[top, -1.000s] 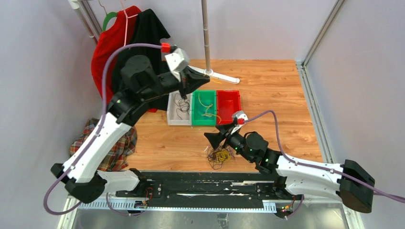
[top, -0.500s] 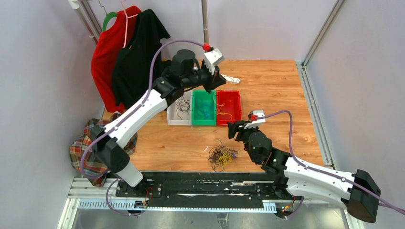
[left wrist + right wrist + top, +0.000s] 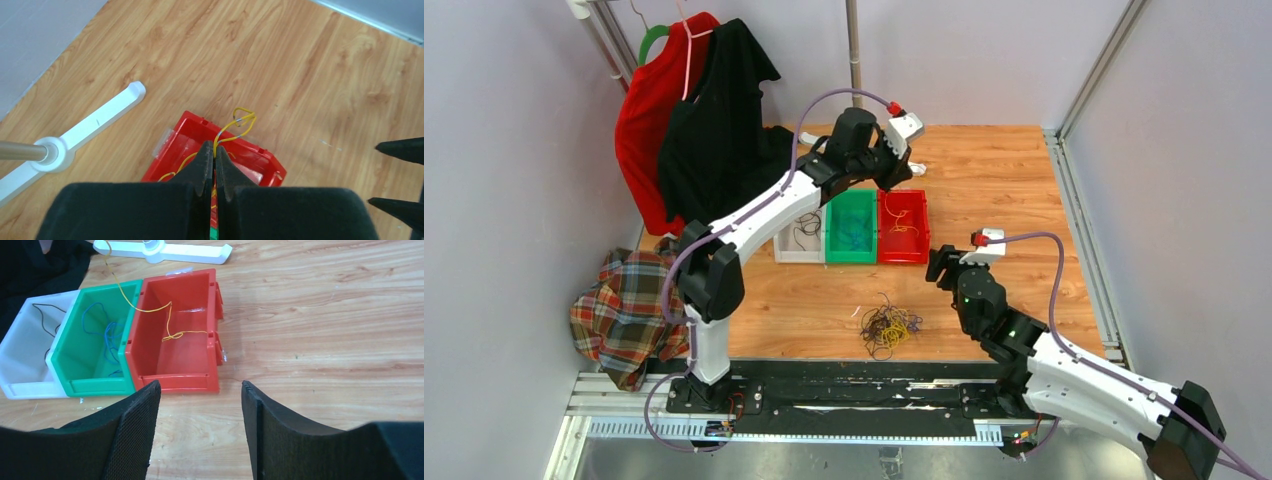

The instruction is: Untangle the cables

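The step in hand looks like the drop-off of one sorted strand. The left gripper (image 3: 214, 150) hangs above the red bin (image 3: 175, 382) with its jaws pressed together on a yellow wire (image 3: 168, 320). The wire's lower end already lies inside that bin. The next move calls for parting those jaws so the strand falls clear of the rim between the red and green bins. After that, an arm has to go to the tangled heap of cables (image 3: 886, 327) for another strand.

The right gripper (image 3: 200, 387) is well above the wooden worktop (image 3: 1004, 180), just in front of the red bin. Its jaws are spread wide with nothing between them.

Only the overhead view shows the heap, dark and yellow strands knotted together near the front edge, well apart from the bins. The left wrist view alone shows the pinch itself, the wire emerging from between the closed tips. The right wrist view shows the sorting: blue wires (image 3: 107, 335) in the green bin (image 3: 95, 385), black wires (image 3: 47, 320) in the white bin (image 3: 25, 385), and the yellow strand running down into the red one.
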Available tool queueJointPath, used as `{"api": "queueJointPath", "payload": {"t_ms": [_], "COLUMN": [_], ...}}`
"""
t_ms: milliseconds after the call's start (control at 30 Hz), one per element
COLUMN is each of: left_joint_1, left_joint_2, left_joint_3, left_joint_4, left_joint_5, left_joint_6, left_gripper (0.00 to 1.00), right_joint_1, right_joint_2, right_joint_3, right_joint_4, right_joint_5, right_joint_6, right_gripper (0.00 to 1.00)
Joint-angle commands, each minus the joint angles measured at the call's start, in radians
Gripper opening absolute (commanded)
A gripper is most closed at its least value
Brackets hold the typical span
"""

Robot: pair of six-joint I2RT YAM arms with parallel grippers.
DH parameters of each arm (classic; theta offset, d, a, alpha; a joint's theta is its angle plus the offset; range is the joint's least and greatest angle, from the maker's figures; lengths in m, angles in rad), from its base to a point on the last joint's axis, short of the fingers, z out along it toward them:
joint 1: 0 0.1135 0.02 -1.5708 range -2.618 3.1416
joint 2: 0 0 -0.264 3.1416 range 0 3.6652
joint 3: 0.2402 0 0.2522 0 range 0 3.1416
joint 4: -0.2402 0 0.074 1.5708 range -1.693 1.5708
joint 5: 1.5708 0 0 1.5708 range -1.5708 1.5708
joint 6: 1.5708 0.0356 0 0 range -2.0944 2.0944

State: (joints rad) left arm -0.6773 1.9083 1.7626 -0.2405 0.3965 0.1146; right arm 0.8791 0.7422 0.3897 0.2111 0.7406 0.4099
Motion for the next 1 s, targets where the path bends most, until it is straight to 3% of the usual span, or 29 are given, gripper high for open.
{"api": "queueJointPath", "payload": {"t_ms": [0,433,767,967], "left_joint_1": [-0.011,-0.072,-0.097,-0.103], "left_joint_2": [0.067,0.185,0.214,0.228], "left_joint_3": [0.059,-0.012,-0.072,-0.077], "left_joint_4": [0.001,0.023,0.008,0.006], "left_joint_5": [-0.057,-0.114,-0.317,-0.274], "left_joint_6": [0.066,0.070,0.175,0.145], "left_gripper": [0.00,0.01,0.00,0.04], "right_joint_1": [-0.036,-0.068,-0.096,-0.105], "right_joint_2": [-0.024,-0.097,-0.092,-0.077], "right_joint_3": [-0.023,0.049,0.145,0.176], "right_joint_4": [-0.042,-0.119,-0.225,-0.282], "right_joint_5": [0.001,-0.003,-0.031,-0.037], "right_joint_6": [0.042,0.033,0.037,0.055], "right_gripper": [0.60,0.58,0.59,0.59]}}
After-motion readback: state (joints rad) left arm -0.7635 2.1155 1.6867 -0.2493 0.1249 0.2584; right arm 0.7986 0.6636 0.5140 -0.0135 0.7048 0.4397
